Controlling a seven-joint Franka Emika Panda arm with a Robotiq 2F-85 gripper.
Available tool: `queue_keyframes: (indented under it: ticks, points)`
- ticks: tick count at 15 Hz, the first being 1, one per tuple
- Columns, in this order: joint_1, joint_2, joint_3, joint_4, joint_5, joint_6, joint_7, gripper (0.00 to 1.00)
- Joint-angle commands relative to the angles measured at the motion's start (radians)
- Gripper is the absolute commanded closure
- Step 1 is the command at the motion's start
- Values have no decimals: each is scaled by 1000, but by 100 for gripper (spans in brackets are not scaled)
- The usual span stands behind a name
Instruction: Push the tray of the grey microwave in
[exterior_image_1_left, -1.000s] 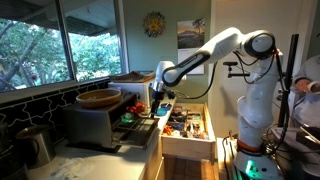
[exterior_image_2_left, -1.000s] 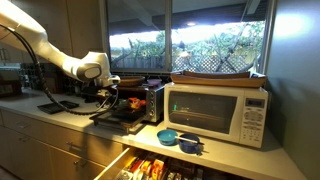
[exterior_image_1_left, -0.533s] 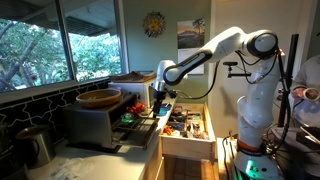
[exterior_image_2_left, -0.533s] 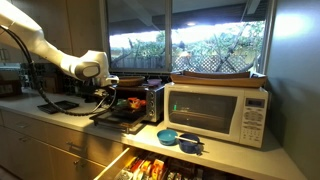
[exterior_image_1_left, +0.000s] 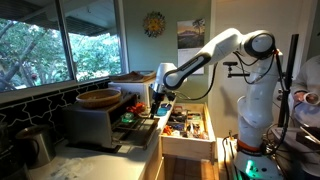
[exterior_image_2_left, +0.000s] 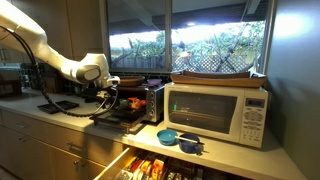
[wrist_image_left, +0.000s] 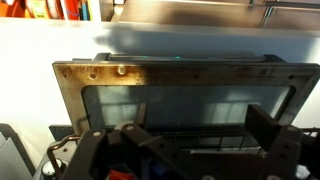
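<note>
Tray (exterior_image_1_left: 135, 122) with its small green and red items sits inside the grey microwave, behind the dropped door on the right of the oven in that exterior view. From the other side the door shows as a dark slab (exterior_image_2_left: 122, 110) left of the oven's cavity. The gripper (exterior_image_1_left: 158, 103) hangs just beside the door's outer edge, near the open wooden drawer (exterior_image_1_left: 188, 128). In the wrist view its claw (wrist_image_left: 180, 150) is spread wide and grasps nothing, with the door's framed glass (wrist_image_left: 180, 70) beyond it.

I cannot tell whether a finger touches the tray yet.

The risks, as I judge them:
- A push landing on the door's edge instead of the tray would lift the door or jam it.
- An off-centre push could skew the tray so that a corner binds at the cavity mouth.
- A hard shove could slide the whole oven back, or send the loose items rolling.
</note>
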Motion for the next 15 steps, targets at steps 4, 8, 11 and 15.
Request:
queue_keyframes:
  ticks: [4,8,11,15]
  points:
    - [3,28,5,-25,-4,107,19,0]
    - [-2,55,12,-15,-24,139,41,0]
    - [2,81,16,-8,-26,107,32,0]
    - [-7,142,25,-3,-68,275,47,0]
